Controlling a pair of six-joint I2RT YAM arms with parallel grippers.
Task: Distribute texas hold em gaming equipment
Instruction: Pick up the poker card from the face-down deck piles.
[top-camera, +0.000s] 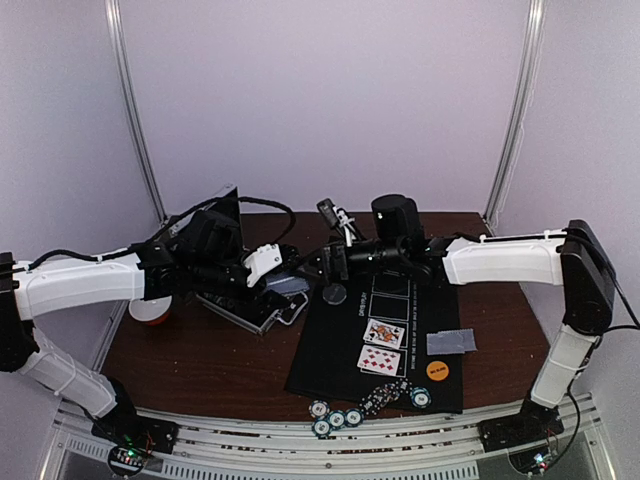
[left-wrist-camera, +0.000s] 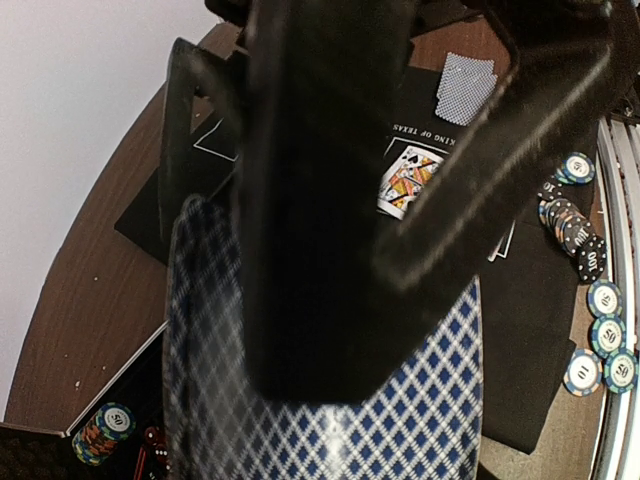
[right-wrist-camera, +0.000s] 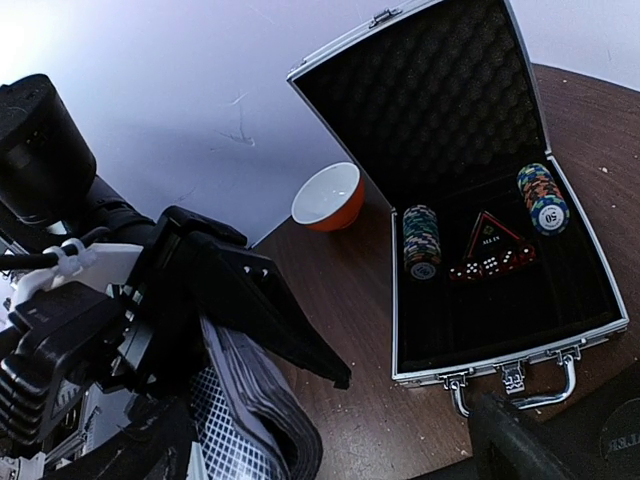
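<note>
A deck of blue-diamond-backed playing cards (left-wrist-camera: 330, 410) is being pinched between the fingers (left-wrist-camera: 310, 220) of the left gripper (top-camera: 278, 278). It is being held above the middle of the worktop, toward the far edge, beside the left edge of the black felt mat (top-camera: 320, 362) and just right of the open silver case (right-wrist-camera: 430, 110). The right gripper (top-camera: 332, 270) is being held close to the deck from the right; whether its jaws are spread or pressed together cannot be told. Just below it a dark round disc (top-camera: 334, 294) is showing at the mat's far left corner. Two face-up cards (top-camera: 384, 333) are lying on the middle of the mat, with face-down cards (top-camera: 452, 343) and an orange button disc (top-camera: 437, 369) nearer the worktop's right edge. Teal-edged chips (top-camera: 337, 418) and a row of dark chips (top-camera: 385, 395) are lying along the near edge. Two chip stacks (right-wrist-camera: 422, 242) and red dice (right-wrist-camera: 490, 265) are sitting inside the case. A red-and-white bowl (top-camera: 150, 312) is standing near the left edge.
</note>
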